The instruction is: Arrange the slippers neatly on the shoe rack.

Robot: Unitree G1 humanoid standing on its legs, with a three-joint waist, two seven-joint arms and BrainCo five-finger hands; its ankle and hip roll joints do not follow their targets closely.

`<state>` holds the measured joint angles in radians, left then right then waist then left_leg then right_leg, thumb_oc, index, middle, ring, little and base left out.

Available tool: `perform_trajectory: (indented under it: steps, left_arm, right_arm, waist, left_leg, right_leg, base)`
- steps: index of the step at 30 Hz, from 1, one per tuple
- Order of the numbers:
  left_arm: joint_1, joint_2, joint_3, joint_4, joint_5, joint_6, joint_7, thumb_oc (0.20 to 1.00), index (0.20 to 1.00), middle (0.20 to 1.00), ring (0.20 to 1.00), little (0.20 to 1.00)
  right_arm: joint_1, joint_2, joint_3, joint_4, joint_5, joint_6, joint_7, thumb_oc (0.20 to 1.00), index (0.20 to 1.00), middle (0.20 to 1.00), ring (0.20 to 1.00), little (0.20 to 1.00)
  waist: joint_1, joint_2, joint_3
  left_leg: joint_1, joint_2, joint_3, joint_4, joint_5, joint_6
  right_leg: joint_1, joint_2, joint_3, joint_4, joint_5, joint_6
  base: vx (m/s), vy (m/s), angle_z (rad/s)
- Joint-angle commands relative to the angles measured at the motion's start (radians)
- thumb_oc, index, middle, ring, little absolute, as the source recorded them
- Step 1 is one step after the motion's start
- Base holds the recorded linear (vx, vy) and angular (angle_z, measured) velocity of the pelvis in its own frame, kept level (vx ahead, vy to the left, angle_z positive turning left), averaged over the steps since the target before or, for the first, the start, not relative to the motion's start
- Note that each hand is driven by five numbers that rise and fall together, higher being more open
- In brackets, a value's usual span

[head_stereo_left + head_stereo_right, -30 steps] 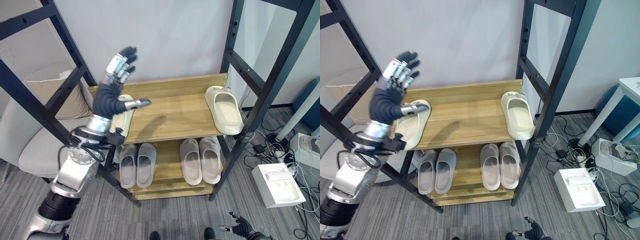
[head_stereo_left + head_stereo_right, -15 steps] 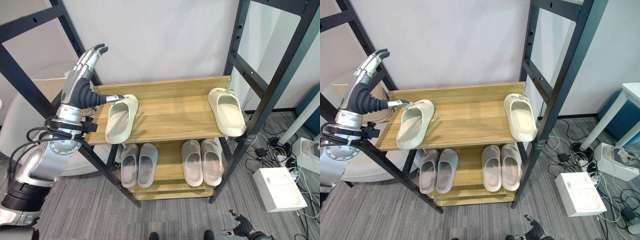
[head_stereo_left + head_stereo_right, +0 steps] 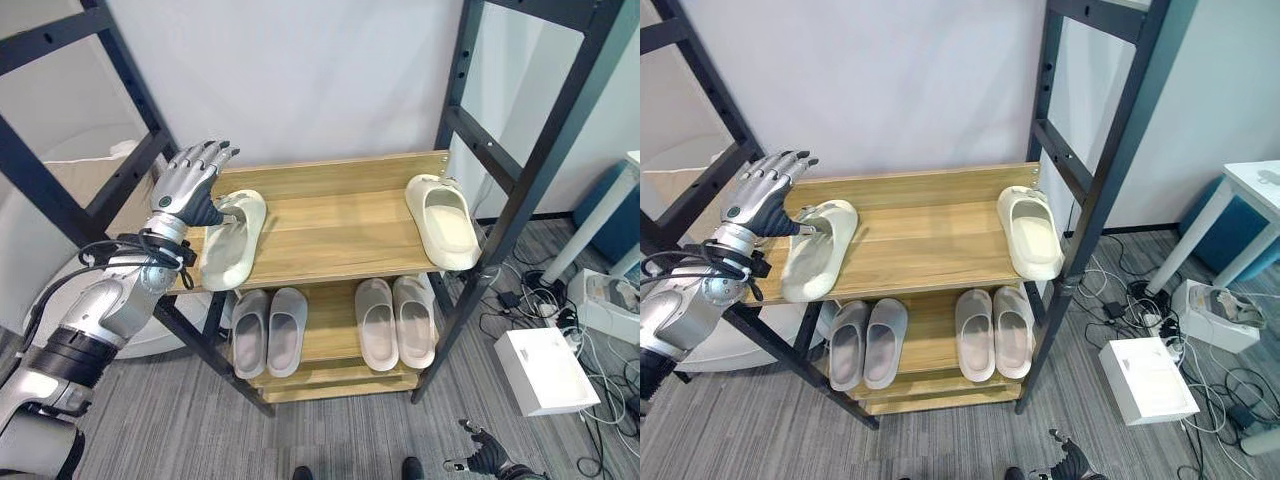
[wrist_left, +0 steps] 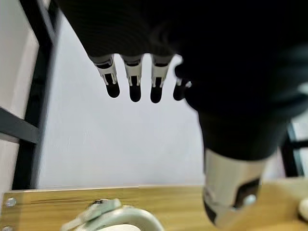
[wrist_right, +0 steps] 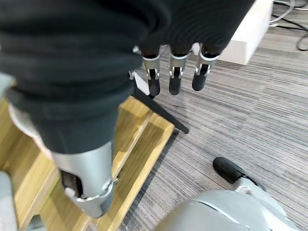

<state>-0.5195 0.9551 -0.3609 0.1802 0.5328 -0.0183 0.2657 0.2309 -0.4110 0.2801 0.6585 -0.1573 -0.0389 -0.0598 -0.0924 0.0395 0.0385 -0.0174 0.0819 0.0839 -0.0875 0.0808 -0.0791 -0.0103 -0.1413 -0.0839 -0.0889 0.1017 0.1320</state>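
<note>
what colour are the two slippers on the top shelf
Both top-shelf slippers are cream, off-white; the left eye view shows them best.

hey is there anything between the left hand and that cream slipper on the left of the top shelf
Nothing visible. The left hand hovers open right by the strap end of the left cream slipper on the top shelf, with only bare wood around it. The other cream slipper lies far off at the shelf's right end.

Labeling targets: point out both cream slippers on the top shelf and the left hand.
left cream slipper (image 3: 231, 243), left eye view, on its strap.
right cream slipper (image 3: 441, 222), left eye view, on its footbed.
left hand (image 3: 185, 187), left eye view, back of hand.
</note>
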Motion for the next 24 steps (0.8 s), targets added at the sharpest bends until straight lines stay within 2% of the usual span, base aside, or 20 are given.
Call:
perform_trajectory:
  steps: [1,7,12,20,24]
  left_arm:
    - [-0.198,0.058,-0.014,0.088,0.064,0.021,-0.001,1.000,1.000,1.000,1.000,1.000]
    - [-0.304,0.109,-0.117,0.176,0.116,0.039,-0.024,1.000,1.000,1.000,1.000,1.000]
    - [-0.329,0.126,-0.141,0.189,0.128,0.047,-0.033,1.000,1.000,1.000,1.000,1.000]
    - [-0.320,0.129,-0.128,0.200,0.127,0.059,-0.049,1.000,1.000,1.000,1.000,1.000]
    - [-0.252,0.131,-0.082,0.163,0.080,0.054,-0.079,1.000,1.000,1.000,1.000,1.000]
  right_arm:
    - [-0.038,-0.047,-0.016,-0.069,-0.004,-0.016,-0.006,1.000,1.000,1.000,1.000,1.000]
    - [-0.045,-0.056,-0.012,-0.067,0.003,-0.014,0.000,1.000,1.000,1.000,1.000,1.000]
    - [-0.043,-0.056,-0.008,-0.073,0.009,-0.013,0.007,1.000,1.000,1.000,1.000,1.000]
    - [-0.046,-0.052,0.004,-0.080,0.011,-0.005,0.023,1.000,1.000,1.000,1.000,1.000]
    - [-0.042,-0.045,0.000,-0.087,0.005,0.008,0.033,1.000,1.000,1.000,1.000,1.000]
  waist:
    - [-0.019,-0.010,0.036]
    - [-0.026,-0.009,0.034]
    - [-0.024,-0.011,0.033]
    - [-0.019,-0.014,0.033]
    - [-0.013,-0.015,0.036]
  left_leg:
    - [0.034,-0.018,0.010,0.000,-0.047,-0.006]
    - [0.032,-0.016,0.014,0.000,-0.048,-0.007]
    - [0.031,-0.016,0.014,0.000,-0.049,-0.006]
    - [0.028,-0.019,0.015,0.000,-0.050,-0.005]
    - [0.026,-0.021,0.015,0.000,-0.051,-0.004]
  right_leg:
    - [0.060,0.008,-0.024,0.002,-0.094,0.034]
    - [0.055,0.009,-0.023,0.002,-0.094,0.036]
    - [0.055,0.008,-0.023,0.002,-0.094,0.037]
    - [0.052,0.007,-0.024,0.002,-0.094,0.039]
    - [0.049,0.007,-0.023,0.002,-0.093,0.038]
  base:
    - [0.00,-0.006,-0.08]
    - [0.00,-0.001,-0.02]
    - [0.00,0.000,0.00]
    - [0.00,0.000,0.00]
    - [0.00,0.000,0.00]
